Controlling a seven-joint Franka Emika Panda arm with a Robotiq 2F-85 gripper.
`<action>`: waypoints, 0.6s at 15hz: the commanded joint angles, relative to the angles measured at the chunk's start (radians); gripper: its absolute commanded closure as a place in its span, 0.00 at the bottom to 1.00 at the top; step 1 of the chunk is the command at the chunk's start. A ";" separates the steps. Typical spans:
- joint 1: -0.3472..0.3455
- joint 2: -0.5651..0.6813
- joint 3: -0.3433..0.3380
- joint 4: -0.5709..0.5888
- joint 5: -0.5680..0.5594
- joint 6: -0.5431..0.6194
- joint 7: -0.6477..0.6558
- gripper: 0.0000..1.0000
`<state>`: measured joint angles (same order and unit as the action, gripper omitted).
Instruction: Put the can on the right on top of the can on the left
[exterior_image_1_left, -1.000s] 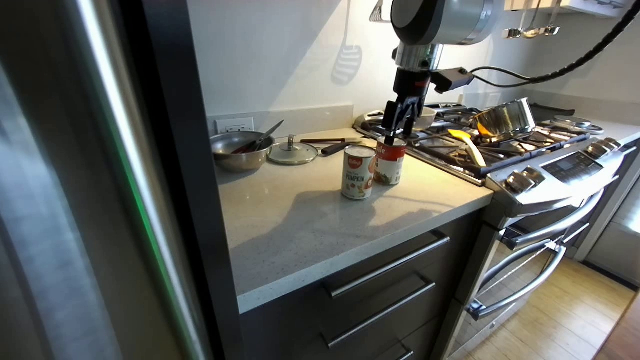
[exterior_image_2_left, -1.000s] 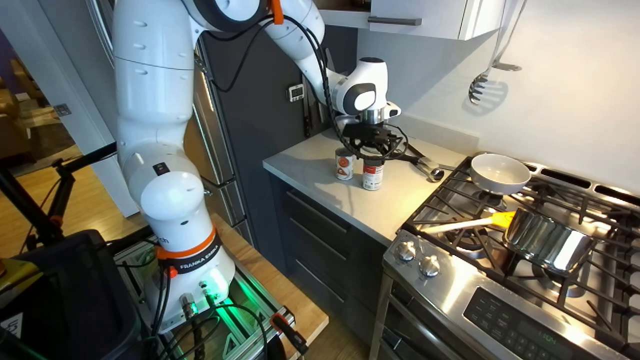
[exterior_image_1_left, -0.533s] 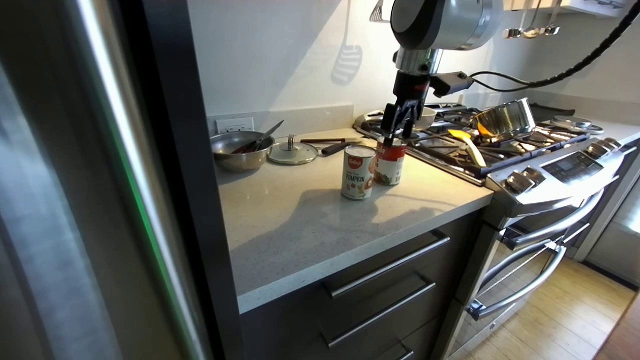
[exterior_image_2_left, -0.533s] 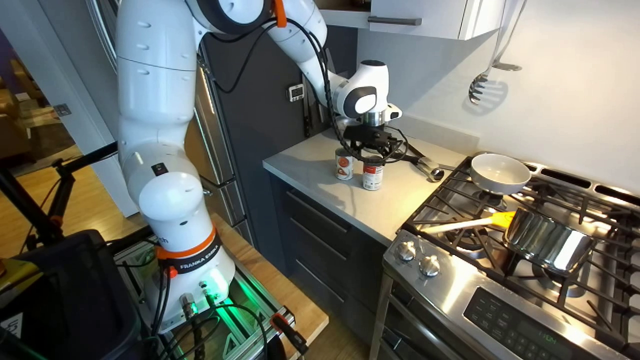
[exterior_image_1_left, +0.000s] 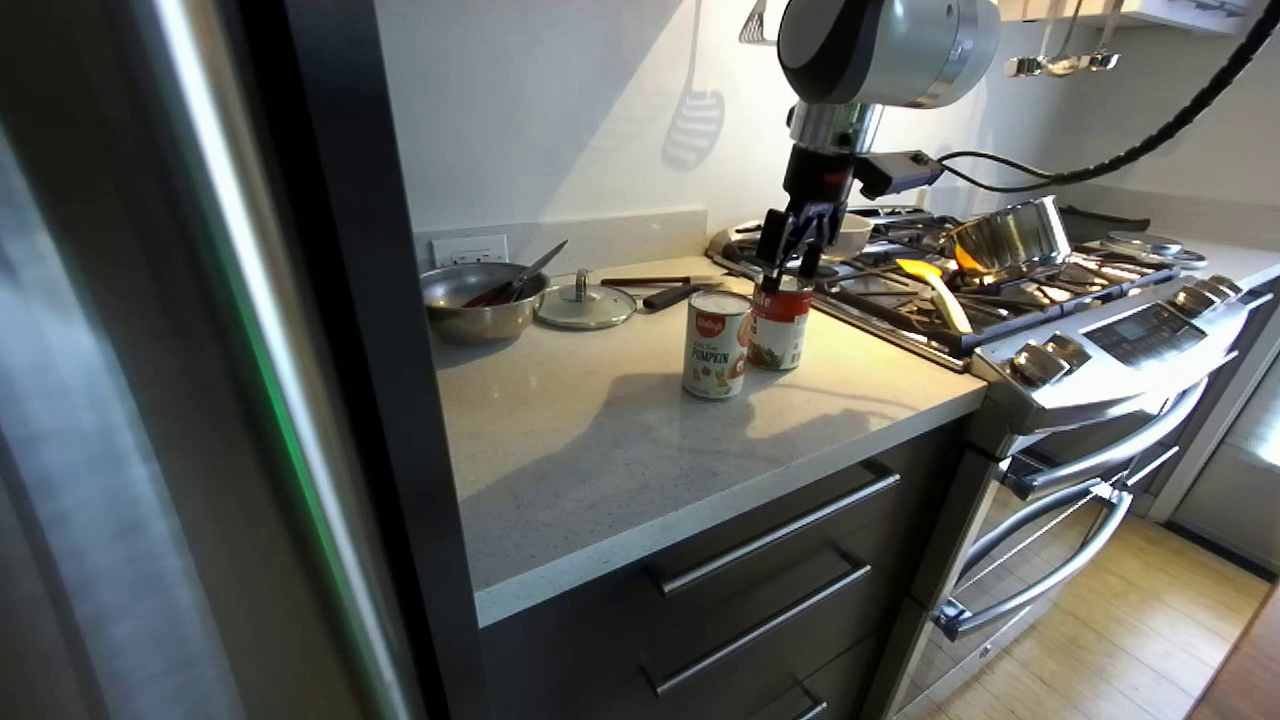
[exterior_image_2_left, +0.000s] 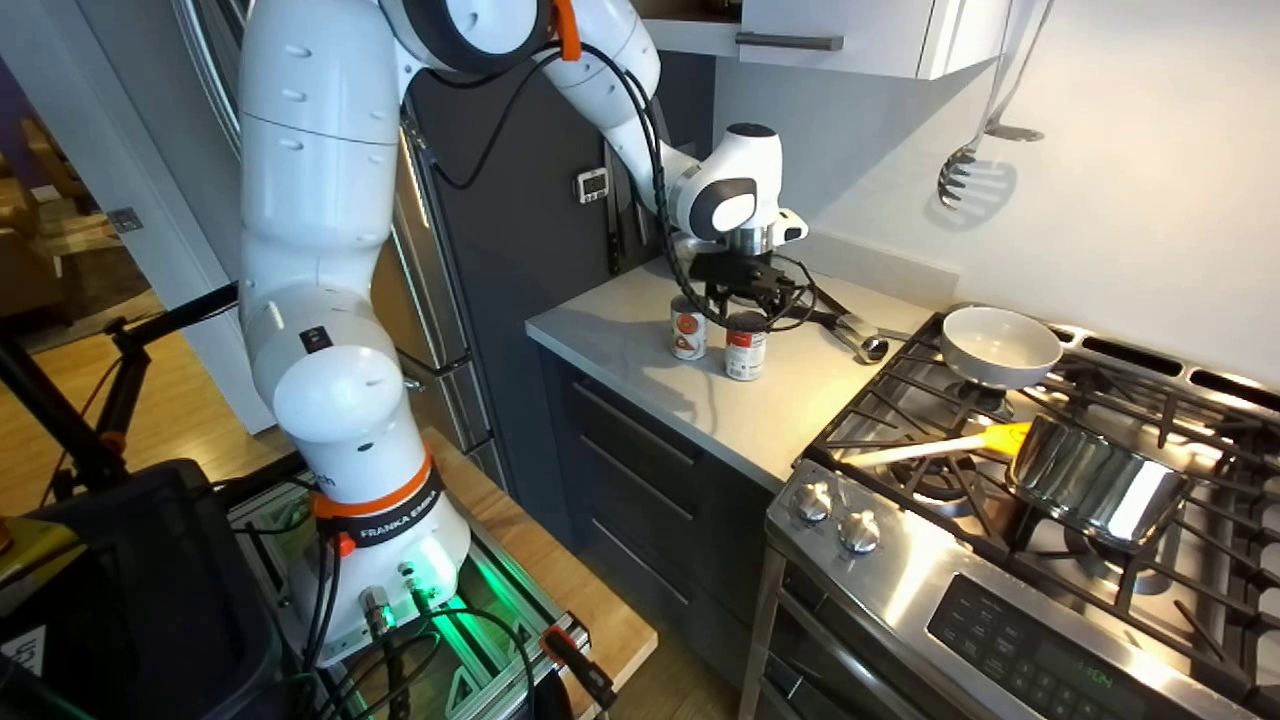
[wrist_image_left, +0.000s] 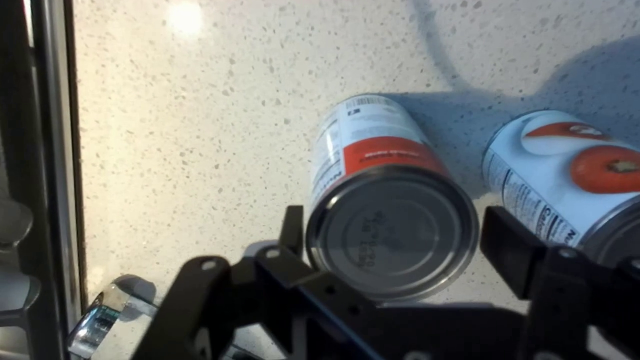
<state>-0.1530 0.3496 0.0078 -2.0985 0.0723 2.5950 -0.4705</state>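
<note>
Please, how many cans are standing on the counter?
2. The pumpkin can stands on the counter; the red-and-white can stands beside it, apart, nearer the stove. I see no others.

The end effector (exterior_image_1_left: 789, 279) has sunk slightly toward the red-labelled can (exterior_image_1_left: 782, 330).

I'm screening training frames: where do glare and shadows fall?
Wrist view: glare spot on the counter, shadow beside the red-banded can. In an exterior view: broad shadow beside the pumpkin can; in an exterior view: glare on the stove.
</note>
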 joint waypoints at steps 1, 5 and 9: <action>-0.026 0.025 0.025 0.017 0.028 0.014 -0.013 0.38; -0.032 0.028 0.030 0.021 0.028 0.011 -0.016 0.42; -0.036 0.014 0.035 0.015 0.030 0.007 -0.017 0.42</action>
<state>-0.1684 0.3557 0.0220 -2.0904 0.0765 2.5954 -0.4706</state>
